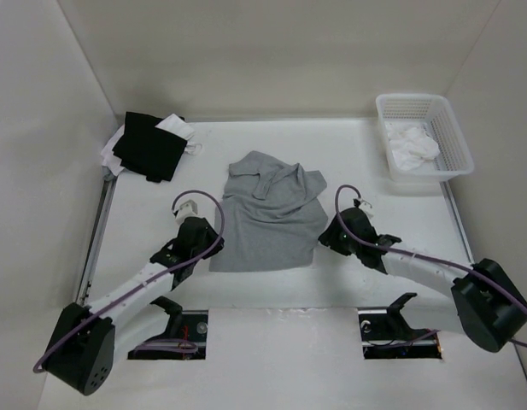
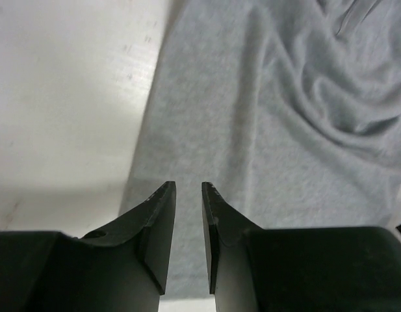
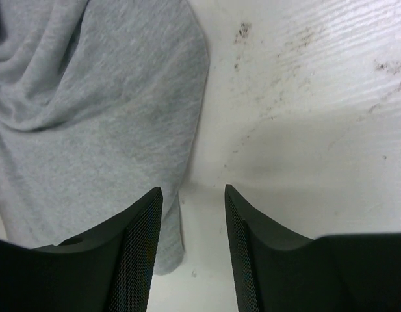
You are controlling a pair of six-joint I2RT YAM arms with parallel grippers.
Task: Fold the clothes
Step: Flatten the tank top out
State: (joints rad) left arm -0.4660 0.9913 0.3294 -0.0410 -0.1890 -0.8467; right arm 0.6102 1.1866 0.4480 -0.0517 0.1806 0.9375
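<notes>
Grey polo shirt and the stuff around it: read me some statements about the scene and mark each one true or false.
1. The grey polo shirt lies between the left gripper and the right gripper. True.
2. The right gripper is clamped on the shirt. False: its jaws stand apart and empty, at the shirt's edge.
3. The white basket holds a white cloth. True.
4. The black-and-white garments lie in the basket. False: they lie at the far left, outside it.

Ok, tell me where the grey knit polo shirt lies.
In the top view, the grey knit polo shirt lies centre, between the left gripper and right gripper.
</notes>
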